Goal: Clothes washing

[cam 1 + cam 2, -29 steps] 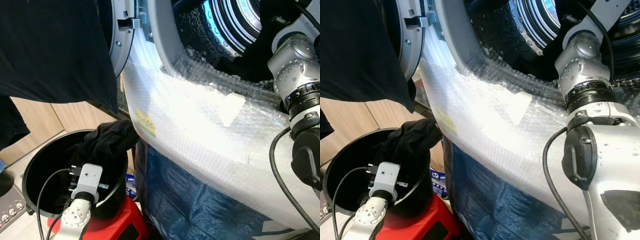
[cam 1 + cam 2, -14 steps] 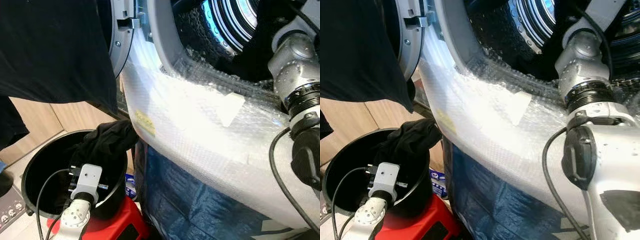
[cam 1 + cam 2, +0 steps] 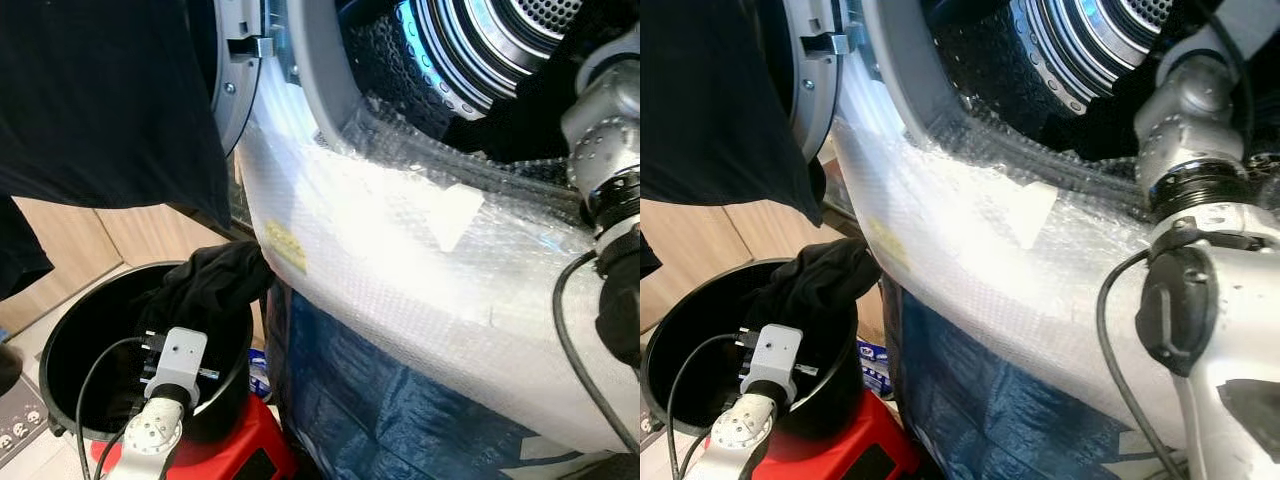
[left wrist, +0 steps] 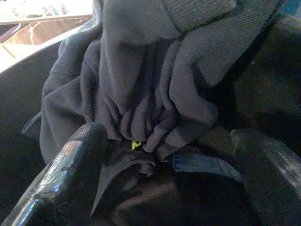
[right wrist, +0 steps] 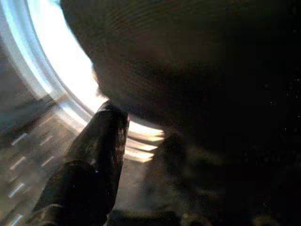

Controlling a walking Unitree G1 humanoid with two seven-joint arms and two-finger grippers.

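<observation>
Clothes (image 4: 141, 94), a dark bundle, sit lower left in the black bucket (image 3: 70, 340), one fold over its rim. Left pincer (image 4: 164, 160) is spread either side of the heap, gripping nothing. Right pincer (image 5: 136, 155) is inside the drum (image 3: 490, 50) against dark cloth; grip unclear. Risk: a shallow pinch drops cloth, or fabric snags on the bubble wrap (image 3: 400, 240).

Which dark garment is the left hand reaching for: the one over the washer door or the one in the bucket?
The bunched dark garment in the black bucket; the left hand is open at it.
</observation>
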